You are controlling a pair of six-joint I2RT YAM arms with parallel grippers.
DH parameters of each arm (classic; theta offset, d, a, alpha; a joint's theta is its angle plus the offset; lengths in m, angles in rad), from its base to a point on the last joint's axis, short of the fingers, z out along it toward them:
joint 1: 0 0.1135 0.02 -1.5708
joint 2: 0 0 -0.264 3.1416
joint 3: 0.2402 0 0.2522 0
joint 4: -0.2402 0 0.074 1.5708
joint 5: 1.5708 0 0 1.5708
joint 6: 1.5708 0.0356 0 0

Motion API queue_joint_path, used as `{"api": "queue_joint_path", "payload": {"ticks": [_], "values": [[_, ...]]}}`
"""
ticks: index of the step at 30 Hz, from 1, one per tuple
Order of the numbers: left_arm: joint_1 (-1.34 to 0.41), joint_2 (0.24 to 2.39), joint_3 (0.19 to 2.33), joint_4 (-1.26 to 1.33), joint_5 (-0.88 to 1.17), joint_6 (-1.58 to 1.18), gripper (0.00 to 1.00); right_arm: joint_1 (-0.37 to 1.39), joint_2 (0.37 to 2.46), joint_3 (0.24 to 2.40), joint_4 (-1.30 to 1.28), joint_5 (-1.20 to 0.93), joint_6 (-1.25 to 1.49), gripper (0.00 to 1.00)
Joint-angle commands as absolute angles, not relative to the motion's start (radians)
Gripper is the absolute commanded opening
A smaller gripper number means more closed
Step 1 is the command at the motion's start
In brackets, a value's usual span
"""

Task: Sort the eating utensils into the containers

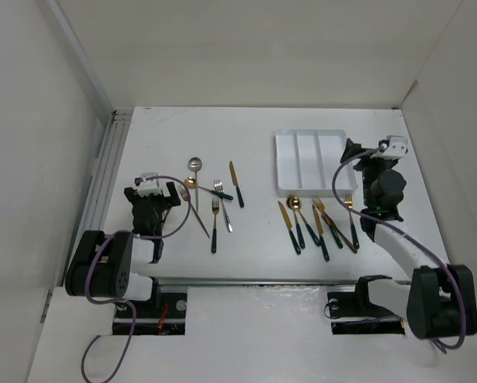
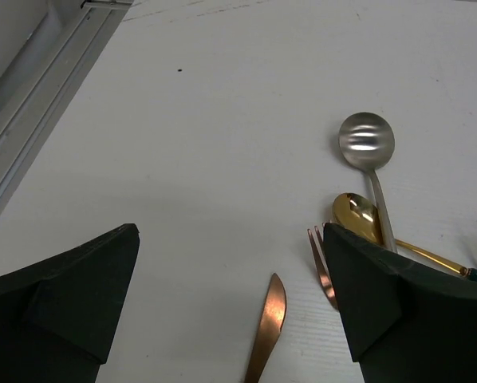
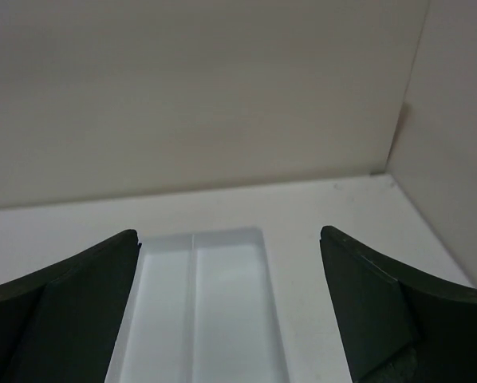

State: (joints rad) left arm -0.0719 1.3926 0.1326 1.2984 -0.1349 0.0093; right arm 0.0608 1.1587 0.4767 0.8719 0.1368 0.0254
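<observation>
Left gripper [image 2: 229, 235] and right gripper [image 3: 229, 235] both spread wide, holding nothing.
On my left side it hangs low over the worktop [image 2: 183, 120], jaws either side of a copper knife [image 2: 266, 327], probably my first pick from the group with the silver spoon [image 2: 367, 140]. On my right it hovers beside the white tray [image 1: 310, 159], looking into its compartments, likely because the other utensils [image 1: 318, 223] lie just in front of it. Nothing sits in the tray yet.

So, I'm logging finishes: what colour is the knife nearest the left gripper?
The knife is copper; left wrist view shows it best.
</observation>
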Motion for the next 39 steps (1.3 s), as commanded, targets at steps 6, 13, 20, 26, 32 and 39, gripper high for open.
{"api": "queue_joint_path", "payload": {"ticks": [6,13,20,26,32,39], "values": [[-0.069,1.39,0.164,1.514,-0.121,-0.002,1.0,0.071,1.136,1.09,0.084,0.3,-0.216,1.0],[-0.014,1.123,0.456,0.689,0.553,0.306,1.0,0.015,1.034,1.309,-0.227,0.039,0.014,1.0],[-0.112,1.227,0.954,0.126,0.307,0.716,1.0,-0.038,1.27,1.414,-0.883,-0.066,0.08,0.77],[-0.144,1.302,1.046,0.121,0.048,0.688,1.0,-0.07,1.334,1.267,-0.933,0.016,0.146,0.66],[-0.155,1.322,1.055,0.193,-0.018,0.574,1.0,-0.137,1.526,1.265,-0.925,0.055,0.109,0.54],[-0.155,1.322,1.037,0.25,-0.07,0.537,1.0,-0.137,1.715,1.296,-0.962,0.029,0.054,0.49]]}}
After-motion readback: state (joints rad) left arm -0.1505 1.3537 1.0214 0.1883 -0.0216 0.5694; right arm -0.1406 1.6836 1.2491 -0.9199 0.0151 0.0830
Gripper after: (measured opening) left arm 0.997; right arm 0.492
